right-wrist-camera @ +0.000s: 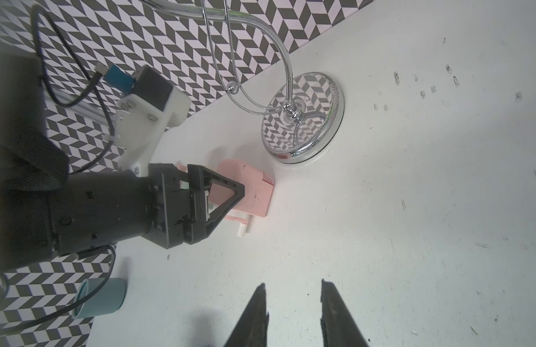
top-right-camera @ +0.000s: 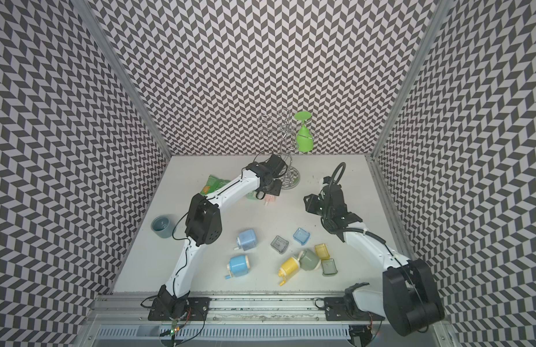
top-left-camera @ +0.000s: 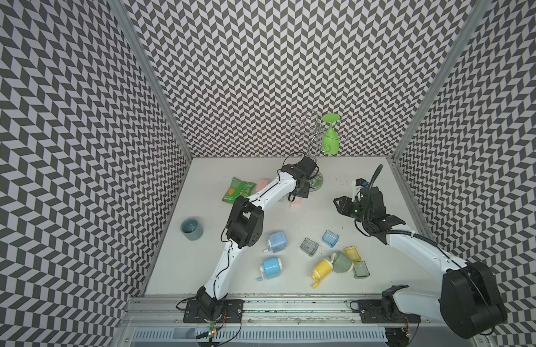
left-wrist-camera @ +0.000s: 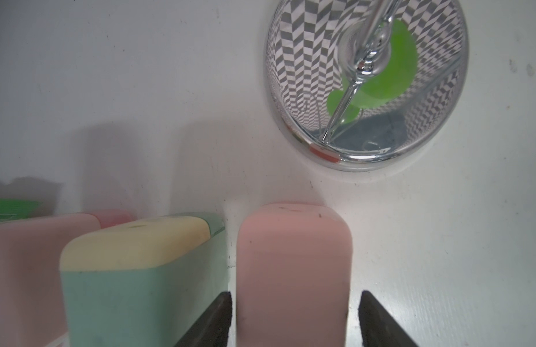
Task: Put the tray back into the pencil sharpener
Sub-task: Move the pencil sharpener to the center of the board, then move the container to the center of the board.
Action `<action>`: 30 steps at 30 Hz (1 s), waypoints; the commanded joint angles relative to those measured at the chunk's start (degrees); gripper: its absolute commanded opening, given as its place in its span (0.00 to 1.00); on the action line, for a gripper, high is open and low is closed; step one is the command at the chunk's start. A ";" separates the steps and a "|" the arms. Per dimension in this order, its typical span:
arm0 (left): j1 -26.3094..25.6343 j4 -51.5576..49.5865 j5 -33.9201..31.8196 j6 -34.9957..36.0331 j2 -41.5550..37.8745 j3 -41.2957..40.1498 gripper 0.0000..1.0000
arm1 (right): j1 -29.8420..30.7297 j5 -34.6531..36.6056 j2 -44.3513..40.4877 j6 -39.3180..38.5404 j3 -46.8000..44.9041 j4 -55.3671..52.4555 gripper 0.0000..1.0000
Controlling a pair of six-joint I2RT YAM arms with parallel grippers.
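Two fingers point(left-wrist-camera: 215, 324) of the left gripper point(left-wrist-camera: 294, 297) stand either side of the pink pencil sharpener point(left-wrist-camera: 294, 255), slightly apart from it, their bases cut off at the lower edge. In both top views the wrist hides most of it. Lower centre in a top view, a grey tray point(top-left-camera: 309, 246) lies loose. Farther right, the right gripper point(right-wrist-camera: 293, 284) is narrowly parted, holding nothing.

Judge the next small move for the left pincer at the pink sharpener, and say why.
Probably draw the left pincer straight back off the pink sharpener. Its jaws straddle the body with a gap showing on each side, so nothing is clamped, and the sharpener rests on the table. Backing out straight should avoid nudging the green-and-yellow sharpener close beside it.
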 commanded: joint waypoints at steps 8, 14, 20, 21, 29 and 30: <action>-1.18 1.47 -3.14 0.42 -5.90 1.77 0.69 | -0.05 0.57 -2.07 -0.86 -0.03 0.94 0.31; -2.20 1.20 -6.84 -0.03 -10.52 0.18 0.68 | -0.05 1.05 -2.98 -1.05 -0.29 0.57 0.31; -4.46 10.99 -13.29 0.53 -24.91 -15.18 0.65 | -0.05 1.19 -4.83 -2.65 -0.93 -0.15 0.31; -4.71 13.50 -14.04 1.08 -27.68 -18.72 0.64 | 0.08 1.29 -5.42 -2.93 -1.04 0.00 0.31; -4.91 36.09 -18.10 9.23 -52.07 -47.75 0.62 | 0.45 0.28 -6.12 -5.89 0.13 -1.38 0.32; -4.90 38.61 -18.17 10.29 -54.41 -50.72 0.65 | 0.93 0.32 -5.65 -6.07 0.54 -2.11 0.32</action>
